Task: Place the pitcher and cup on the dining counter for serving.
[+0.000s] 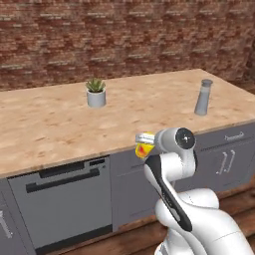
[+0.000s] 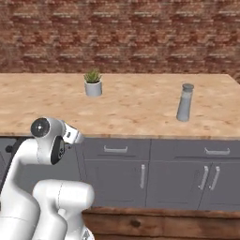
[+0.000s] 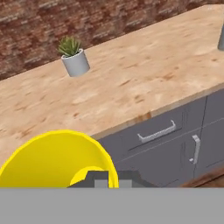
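Gripper [image 1: 142, 144] clamped on yellow cup [image 1: 144, 149], off the dining counter [image 1: 45, 129] front edge. Pitcher [image 1: 203, 97] upright on counter, right of potted plant [image 1: 95, 92].

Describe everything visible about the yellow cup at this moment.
The cup is a small bright yellow tumbler that looks like smooth plastic, with a red-orange patch on its side in the left base view. It is held in the shut gripper, in the air in front of the grey cabinet fronts, just below the dining counter edge, not yet resting on it. In the hand view its open mouth faces the camera, the rim a wide yellow arc, with a dark finger tip inside the rim.
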Robot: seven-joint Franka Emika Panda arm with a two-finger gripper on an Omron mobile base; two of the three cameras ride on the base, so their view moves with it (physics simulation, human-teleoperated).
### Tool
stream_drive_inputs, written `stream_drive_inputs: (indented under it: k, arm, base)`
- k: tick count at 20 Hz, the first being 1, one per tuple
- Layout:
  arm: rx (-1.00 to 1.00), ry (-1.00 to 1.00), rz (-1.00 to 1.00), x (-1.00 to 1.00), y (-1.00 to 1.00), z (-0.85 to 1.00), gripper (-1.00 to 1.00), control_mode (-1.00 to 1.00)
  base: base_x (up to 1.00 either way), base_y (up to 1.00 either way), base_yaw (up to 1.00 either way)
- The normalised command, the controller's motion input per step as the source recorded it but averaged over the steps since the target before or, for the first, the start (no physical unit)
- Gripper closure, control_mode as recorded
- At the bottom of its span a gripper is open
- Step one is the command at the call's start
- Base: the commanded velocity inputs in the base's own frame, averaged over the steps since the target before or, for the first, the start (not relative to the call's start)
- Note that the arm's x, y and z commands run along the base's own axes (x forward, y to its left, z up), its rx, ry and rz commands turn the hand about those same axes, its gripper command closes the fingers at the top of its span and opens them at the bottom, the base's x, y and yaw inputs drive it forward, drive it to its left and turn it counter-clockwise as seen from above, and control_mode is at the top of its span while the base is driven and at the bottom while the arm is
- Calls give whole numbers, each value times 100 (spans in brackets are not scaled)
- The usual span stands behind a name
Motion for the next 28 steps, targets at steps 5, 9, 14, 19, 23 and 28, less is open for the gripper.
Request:
stream_drive_inputs:
  k: [5, 9, 14, 19, 23, 28]
  arm:
    - [0, 0, 0, 0, 0, 0, 100, 100]
    - [0, 0, 0, 0, 0, 0, 100, 100]
    - [0, 0, 0, 0, 0, 0, 100, 100]
    - [0, 0, 0, 0, 0, 0, 100, 100]
    - [0, 0, 0, 0, 0, 0, 100, 100]
    - [0, 0, 0, 0, 0, 0, 100, 100]
  base:
    - [1, -55, 35]
    - [13, -76, 32]
    - [57, -68, 21]
    - [49, -41, 4]
    - [29, -21, -1]
    - [40, -15, -3]
